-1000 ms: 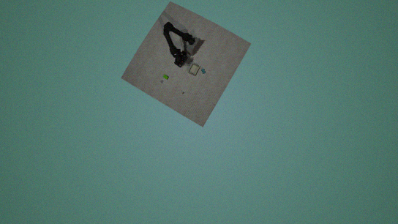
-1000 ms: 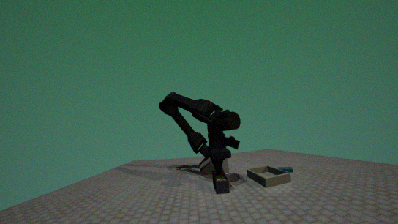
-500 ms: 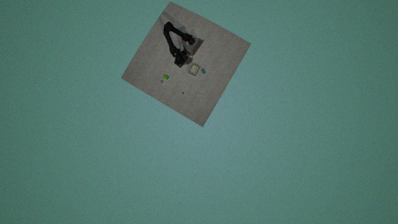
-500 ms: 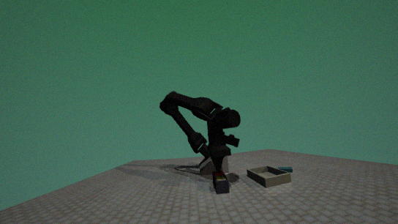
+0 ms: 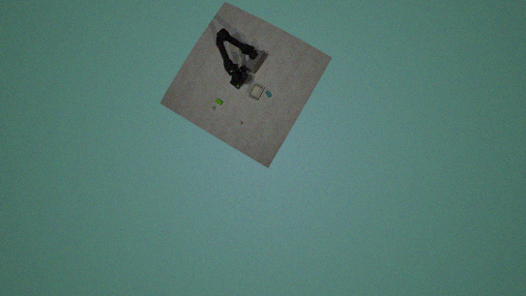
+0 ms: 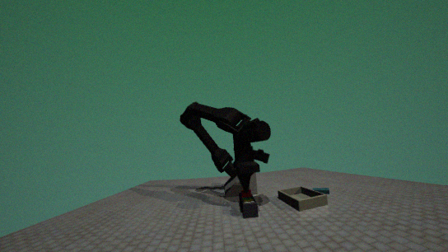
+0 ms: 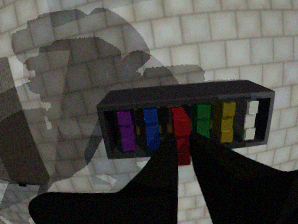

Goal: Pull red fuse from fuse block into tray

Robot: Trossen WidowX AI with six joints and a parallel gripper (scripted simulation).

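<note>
My gripper [image 7: 181, 140] [image 6: 246, 190] is shut on the red fuse [image 7: 181, 123] [image 6: 246, 193], fingers pointing down over the fuse block [image 7: 190, 93] [image 6: 249, 211]. The red fuse is upright and stands higher than the others; in the wrist view it reaches past the block's near edge. Whether its lower end is clear of the socket is hard to tell. The purple fuse [image 7: 126, 131], blue fuse [image 7: 151, 128], green fuse [image 7: 203, 121], yellow fuse [image 7: 228, 122] and white fuse [image 7: 251, 120] sit in the block. The tray [image 6: 314, 203] [image 5: 251, 90] is right of the block in the exterior view.
A teal object [image 6: 321, 191] [image 5: 269, 94] lies just beyond the tray. In the top view a bright green block [image 5: 219, 102], a small grey piece [image 5: 214, 107] and a small brown piece [image 5: 241, 123] lie apart from the arm. The green fuse is close beside the right finger.
</note>
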